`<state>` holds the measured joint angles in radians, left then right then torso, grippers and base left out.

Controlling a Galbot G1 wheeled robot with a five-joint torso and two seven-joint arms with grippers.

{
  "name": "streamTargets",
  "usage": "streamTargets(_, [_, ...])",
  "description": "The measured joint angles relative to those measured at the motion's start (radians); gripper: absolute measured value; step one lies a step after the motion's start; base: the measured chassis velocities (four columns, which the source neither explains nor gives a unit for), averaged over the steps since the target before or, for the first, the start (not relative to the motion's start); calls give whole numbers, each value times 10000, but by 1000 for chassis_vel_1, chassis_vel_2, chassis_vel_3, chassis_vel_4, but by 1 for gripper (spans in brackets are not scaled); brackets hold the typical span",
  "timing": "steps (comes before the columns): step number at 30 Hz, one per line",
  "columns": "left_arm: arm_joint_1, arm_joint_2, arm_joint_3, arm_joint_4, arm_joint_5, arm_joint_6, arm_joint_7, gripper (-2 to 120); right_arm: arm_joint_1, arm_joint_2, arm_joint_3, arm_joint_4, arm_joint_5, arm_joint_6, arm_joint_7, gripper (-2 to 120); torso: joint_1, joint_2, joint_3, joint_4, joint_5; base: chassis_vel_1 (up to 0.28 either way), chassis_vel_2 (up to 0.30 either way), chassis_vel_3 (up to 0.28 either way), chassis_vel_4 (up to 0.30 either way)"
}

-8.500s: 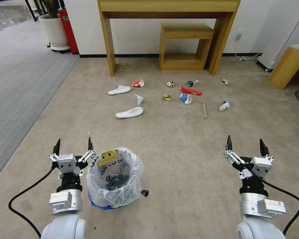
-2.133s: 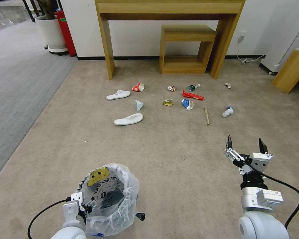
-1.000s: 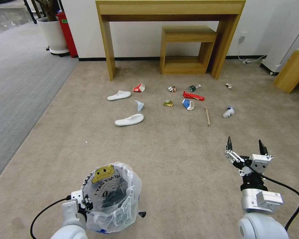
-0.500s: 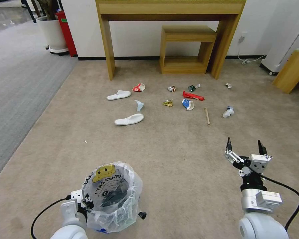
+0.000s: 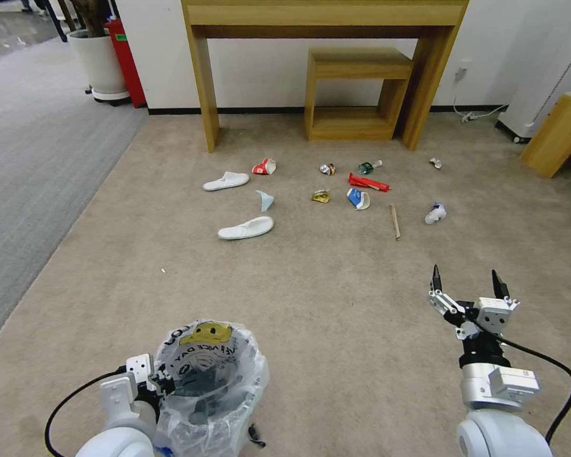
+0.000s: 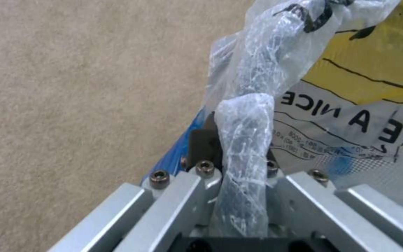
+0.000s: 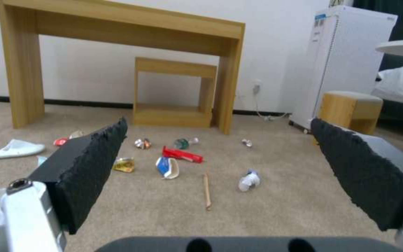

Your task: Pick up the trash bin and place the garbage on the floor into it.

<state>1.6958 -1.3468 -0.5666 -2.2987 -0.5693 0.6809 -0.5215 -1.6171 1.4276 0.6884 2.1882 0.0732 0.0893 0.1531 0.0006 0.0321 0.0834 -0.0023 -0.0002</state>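
Note:
The trash bin (image 5: 206, 381), lined with a crinkled white bag bearing a yellow face, is at the lower left of the head view. My left gripper (image 5: 157, 383) is shut on its bag-covered rim; the left wrist view shows the gripper (image 6: 239, 140) clamping that fold of the bin (image 6: 351, 87). My right gripper (image 5: 468, 282) hangs open and holds nothing above the beige floor (image 5: 323, 285). The garbage lies ahead: two white slippers (image 5: 226, 181) (image 5: 245, 228), a red carton (image 5: 264, 167), a crushed can (image 5: 327, 169), a green bottle (image 5: 366, 167), a red wrapper (image 5: 368, 184), a stick (image 5: 394, 221) and a white-blue packet (image 5: 435, 214).
A wooden console table (image 5: 323, 19) with a stool (image 5: 355, 89) under it stands against the far wall. A wooden block (image 5: 555, 133) is at the right, a white planter (image 5: 101, 63) and a red cylinder (image 5: 125, 60) at the far left. Grey ribbed carpet (image 5: 32, 178) borders the left.
My left gripper, at first open beside the bin, has shut on its rim. In the last half second the bin has shifted nearer to me. The right arm has held still.

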Motion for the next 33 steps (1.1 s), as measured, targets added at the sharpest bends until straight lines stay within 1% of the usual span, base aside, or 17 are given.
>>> streamTargets(2, [-38, -32, -89, -231, -163, 58, -14, 1, -39, -5, 13, 35, -8, 0, 0, 100, 0, 1, -1, 0, 2, 0, 0, 0, 0])
streamTargets(13, [-139, -70, -314, -558, -650, 105, -170, 1, -110, 2, 33, 85, -47, 0, 0, 100, 0, 1, -1, 0, 2, 0, 0, 0, 0])
streamTargets(16, [-256, -257, -398, -741, -1066, 152, -357, 1, -166, 9, 32, 87, -87, 2, -3, 100, -1, 2, -1, 0, 3, 0, 0, 0, 0])
streamTargets(24, [-392, -579, -440, -792, -1318, 163, -500, 1, -215, -9, 32, 103, -90, 10, -14, 100, 0, 2, -1, 0, 3, 0, 0, 0, 0])
streamTargets(27, [-478, -879, -454, -810, -1516, 174, -597, 1, -256, -71, 38, 137, -28, 17, -28, 100, 0, 2, -1, 0, 3, 0, 0, 0, 0])
streamTargets(33, [-527, -969, -485, -661, -1480, 200, -627, 1, -228, -125, 68, 188, 191, 19, -40, 100, 0, 2, -1, 0, 2, 0, 0, 0, 0])
